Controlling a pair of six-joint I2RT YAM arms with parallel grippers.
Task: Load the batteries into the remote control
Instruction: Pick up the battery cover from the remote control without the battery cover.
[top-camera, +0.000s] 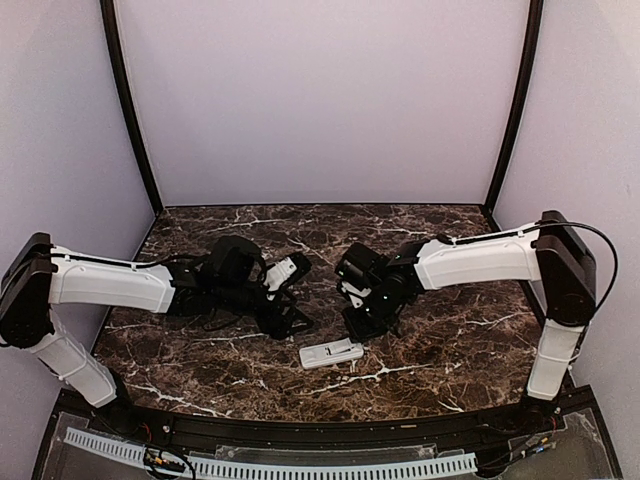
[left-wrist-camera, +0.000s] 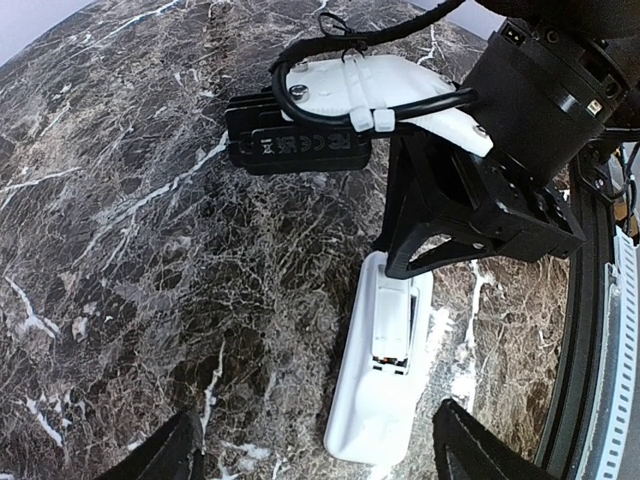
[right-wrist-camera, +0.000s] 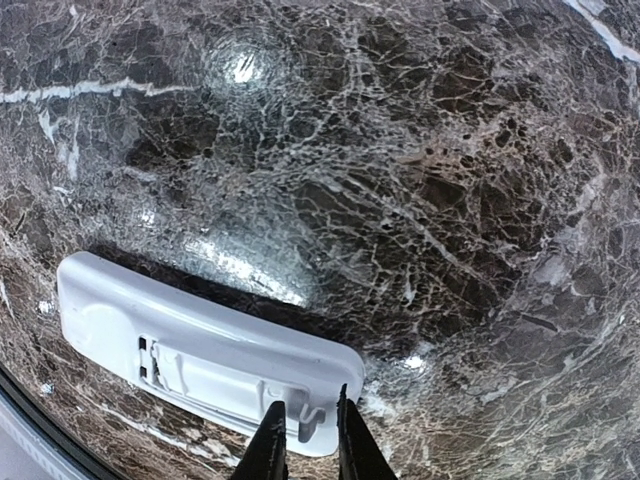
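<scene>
Dark veined marble table (top-camera: 450, 330) under pale walls (top-camera: 320, 100). The right gripper (right-wrist-camera: 308, 400) has its fingers drawn almost together, with only a sliver of gap and nothing visible between them. Directly under and just ahead of their tips lies one end of the remote control (right-wrist-camera: 200, 350). It lies flat and back-up, its length running away to one side of the jaws.

The left gripper (left-wrist-camera: 315, 420) is spread wide and holds nothing. The remote's other end lies below and beyond its two fingers and touches neither.

From that wrist a long recess shows in the remote's back. Something dark sits in it, too small to say whether it is a cell or a contact. Neither the orange nor the blue of the batteries can be picked out in any view.

My reading is that this is work at the battery bay, seating a cell or probing it, rather than fetching. The next move needs the right tips to press gently and squarely. The left jaws should close on the body first, because the polished stone looks likely to let it skate.
</scene>
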